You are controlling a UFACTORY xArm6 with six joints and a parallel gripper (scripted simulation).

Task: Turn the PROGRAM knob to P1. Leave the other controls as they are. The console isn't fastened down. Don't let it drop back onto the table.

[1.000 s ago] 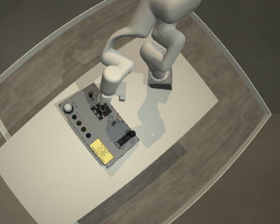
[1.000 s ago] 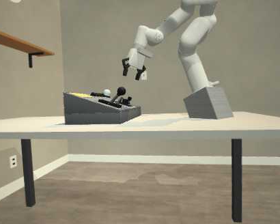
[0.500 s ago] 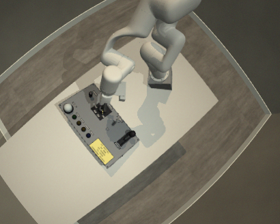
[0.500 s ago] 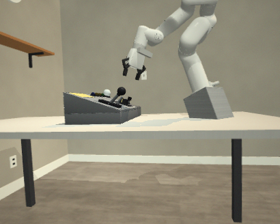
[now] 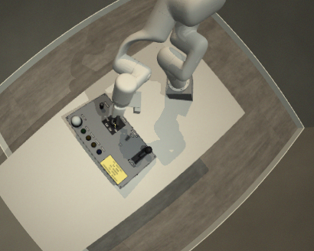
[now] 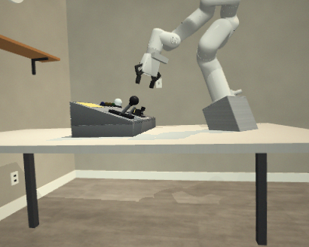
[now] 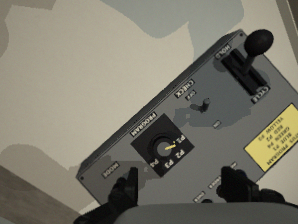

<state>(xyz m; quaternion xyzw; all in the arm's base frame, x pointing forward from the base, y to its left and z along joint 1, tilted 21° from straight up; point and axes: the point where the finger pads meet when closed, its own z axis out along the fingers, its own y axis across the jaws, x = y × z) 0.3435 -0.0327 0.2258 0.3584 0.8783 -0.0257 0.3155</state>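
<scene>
PROGRAM knob sits mid-panel on the sloped console, yellow pointer aimed at the P1 mark (looks set, judging by the wrist view). Gripper hangs well above it, fingers fully spread, holding nothing, likely lifted off so the loose console isn't nudged. Lever and toggle untouched on the console

even, soft light from above; arm casts blotchy grey shadows on table and console. top view bends at edges. no glare; slightly soft detail.
</scene>
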